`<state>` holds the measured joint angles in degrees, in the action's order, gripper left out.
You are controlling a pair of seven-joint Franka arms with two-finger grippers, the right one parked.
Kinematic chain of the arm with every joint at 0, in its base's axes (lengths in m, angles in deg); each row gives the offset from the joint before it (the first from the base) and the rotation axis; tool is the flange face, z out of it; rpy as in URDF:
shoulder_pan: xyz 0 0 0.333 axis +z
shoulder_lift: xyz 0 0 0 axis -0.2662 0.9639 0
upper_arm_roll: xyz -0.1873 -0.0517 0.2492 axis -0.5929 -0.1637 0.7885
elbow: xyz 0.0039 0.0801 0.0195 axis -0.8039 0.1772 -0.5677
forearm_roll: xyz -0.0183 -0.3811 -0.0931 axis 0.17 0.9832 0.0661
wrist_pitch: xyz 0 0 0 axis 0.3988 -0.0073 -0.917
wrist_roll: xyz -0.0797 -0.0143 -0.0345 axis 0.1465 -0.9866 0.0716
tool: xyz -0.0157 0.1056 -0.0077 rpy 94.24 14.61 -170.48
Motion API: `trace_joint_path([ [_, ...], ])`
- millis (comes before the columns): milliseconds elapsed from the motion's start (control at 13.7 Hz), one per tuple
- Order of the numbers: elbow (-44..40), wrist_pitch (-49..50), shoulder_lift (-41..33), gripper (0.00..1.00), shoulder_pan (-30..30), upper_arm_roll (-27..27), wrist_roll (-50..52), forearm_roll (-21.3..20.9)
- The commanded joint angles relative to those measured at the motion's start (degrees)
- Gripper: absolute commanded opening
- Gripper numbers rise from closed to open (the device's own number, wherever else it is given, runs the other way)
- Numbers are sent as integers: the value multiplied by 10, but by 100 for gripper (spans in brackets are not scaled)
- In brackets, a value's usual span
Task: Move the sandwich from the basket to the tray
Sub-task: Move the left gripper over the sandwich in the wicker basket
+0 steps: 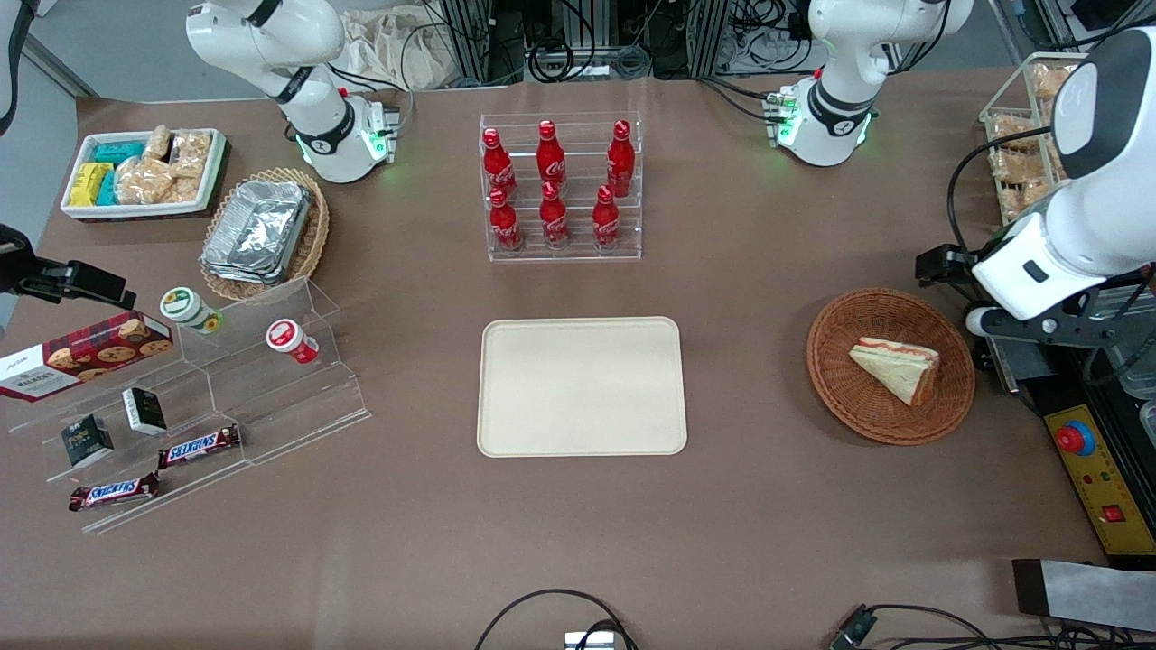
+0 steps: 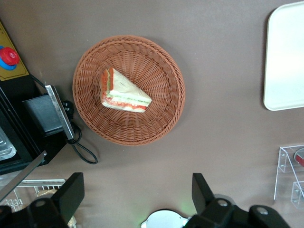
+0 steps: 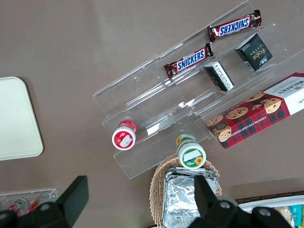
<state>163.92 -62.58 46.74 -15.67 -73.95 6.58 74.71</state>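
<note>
Sandwich (image 1: 897, 367) lies flat in the round reddish-brown basket (image 1: 840, 379), roughly at its centre, white bread face up, orange-red and green filling visible along its edges (image 2: 124, 91). Basket (image 2: 161, 118) sits on the brown surface (image 1: 768, 506) toward the working arm's end. Tray (image 1: 582, 386), cream-beige, lies at mid-surface, well apart from the basket, nothing on it; one corner of it shows in the left wrist view (image 2: 285, 57). Tool (image 2: 137, 194) is raised above the surface near the basket, not over the sandwich; its two fingers (image 2: 72, 192) stand wide apart with bare surface between them, holding nothing. In the front view the working arm's wrist is above the surface beside the basket, and the tool's black fingers are visible there. Farther from the front camera than the tray: clear acrylic rack (image 1: 562, 190) with six red cola bottles (image 1: 553, 217) in two rows. Toward the parked arm's end: stepped acrylic stand (image 1: 226, 397) carrying two small cups (image 1: 291, 340), two Snickers bars (image 1: 199, 445), small dark boxes (image 1: 144, 411) and a red cookie box (image 1: 86, 352); a tan wicker basket with foil trays (image 1: 262, 230); a white bin of snack packets (image 1: 144, 171). Yellow control panel with a red button (image 1: 1076, 440) is on the black appliance beside the basket. Cables (image 1: 578, 54) are bundled on the floor past the arm bases.
</note>
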Motion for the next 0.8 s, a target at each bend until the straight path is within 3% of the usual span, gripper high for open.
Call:
trace_joint_path([
  [0,-29,19,14,100,-2,17,6,3],
  [220,-65,26,43,100,14,19,2,6],
  [512,3,-14,33,100,45,20,91,7],
  [732,121,-137,1,100,67,20,121,8],
])
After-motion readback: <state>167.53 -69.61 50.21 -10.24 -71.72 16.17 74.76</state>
